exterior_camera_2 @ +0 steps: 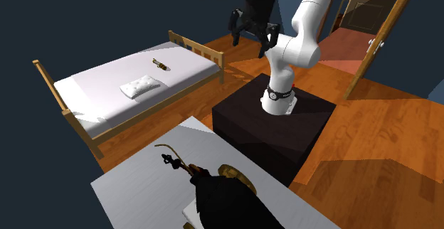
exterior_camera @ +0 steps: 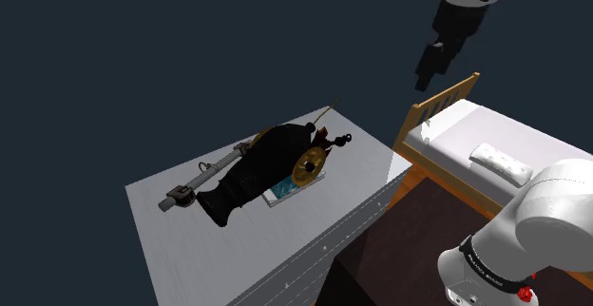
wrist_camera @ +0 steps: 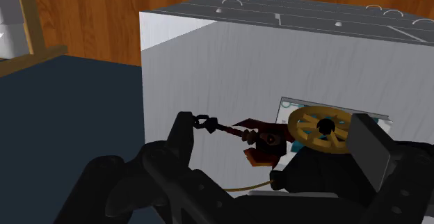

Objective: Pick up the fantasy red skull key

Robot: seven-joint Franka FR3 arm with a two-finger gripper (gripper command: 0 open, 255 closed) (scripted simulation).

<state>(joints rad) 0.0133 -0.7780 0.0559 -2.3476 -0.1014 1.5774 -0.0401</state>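
Our claw (exterior_camera_2: 249,43) hangs wide open and empty; we see the red key (wrist_camera: 261,140) well below it on the grey table (exterior_camera: 190,247), untouched.

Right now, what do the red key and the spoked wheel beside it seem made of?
The key looks like dark red painted metal with a thin black shaft, though that is uncertain. The wheel could be brass or gilded wood: dull yellow-gold rim and spokes, black hub.
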